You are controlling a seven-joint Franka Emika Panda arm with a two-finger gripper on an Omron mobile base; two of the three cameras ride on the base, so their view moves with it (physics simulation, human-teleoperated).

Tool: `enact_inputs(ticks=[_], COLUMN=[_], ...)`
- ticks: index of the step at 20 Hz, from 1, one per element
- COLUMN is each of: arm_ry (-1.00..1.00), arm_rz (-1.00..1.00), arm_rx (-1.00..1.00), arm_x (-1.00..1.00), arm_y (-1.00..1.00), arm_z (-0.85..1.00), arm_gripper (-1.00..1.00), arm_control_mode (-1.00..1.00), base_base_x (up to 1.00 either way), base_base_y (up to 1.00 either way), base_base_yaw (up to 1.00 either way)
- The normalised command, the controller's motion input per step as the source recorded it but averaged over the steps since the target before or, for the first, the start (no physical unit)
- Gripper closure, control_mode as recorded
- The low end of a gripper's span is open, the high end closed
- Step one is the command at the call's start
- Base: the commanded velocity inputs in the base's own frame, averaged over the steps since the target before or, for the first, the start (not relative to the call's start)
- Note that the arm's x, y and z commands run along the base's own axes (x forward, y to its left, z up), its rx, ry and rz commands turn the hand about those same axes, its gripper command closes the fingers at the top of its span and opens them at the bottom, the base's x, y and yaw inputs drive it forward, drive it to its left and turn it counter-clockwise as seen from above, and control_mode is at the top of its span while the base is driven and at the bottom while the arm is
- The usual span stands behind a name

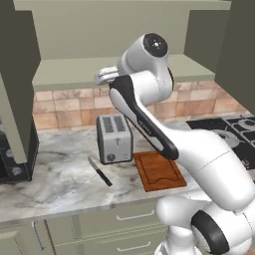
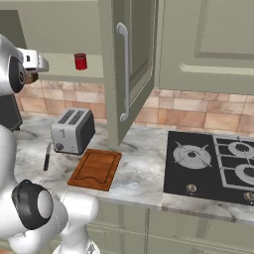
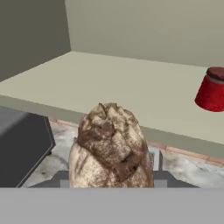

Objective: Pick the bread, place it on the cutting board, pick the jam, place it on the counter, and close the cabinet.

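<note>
While I am watching the hand view, I am seeing the bread (image 3: 111, 146) sitting right in front of the camera, clenched in the gripper (image 3: 111, 181), whose fingers are showing on either side of the loaf's base. It is hanging just outside the front edge of the cabinet (image 3: 131, 83) floor, with the counter (image 3: 57, 164) showing below it. The jam (image 3: 213, 89) is standing inside on that same cabinet floor, off to the right of the bread and apart from it.

From the right base view, I am seeing the jam (image 2: 80, 61) upright in the open cabinet (image 2: 129, 64), whose door is swinging out toward me. The cutting board (image 2: 95, 169) is lying bare on the counter (image 2: 141, 163), just in front of the toaster (image 2: 73, 131), with a knife (image 2: 46, 157) lying to the toaster's left. A black stovetop (image 2: 213, 166) is sitting well to the right of the board.

In the left base view, I am seeing the arm reaching up at cabinet height, above the toaster (image 1: 114, 138) and the cutting board (image 1: 158, 170).
</note>
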Motion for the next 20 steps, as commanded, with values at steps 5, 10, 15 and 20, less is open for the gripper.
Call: enact_inputs(ticks=[5, 10, 15, 20], arm_ry=[0.0, 0.0, 0.0, 0.0], arm_rz=[-0.01, -0.03, -0.03, -0.05], arm_rx=[0.0, 0.0, -0.01, 0.0], arm_x=[-0.73, -0.67, -0.5, -0.5], arm_y=[-0.45, -0.4, -0.35, -0.23], arm_z=[0.0, -0.01, -0.04, -0.14], arm_gripper=[1.0, 1.0, 1.0, 1.0], arm_control_mode=[-1.0, -1.0, -1.0, -1.0], base_base_x=[0.0, 0.0, 0.0, 0.0], base_base_y=[0.0, 0.0, 0.0, 0.0], base_base_yaw=[0.0, 0.0, 0.0, 0.0])
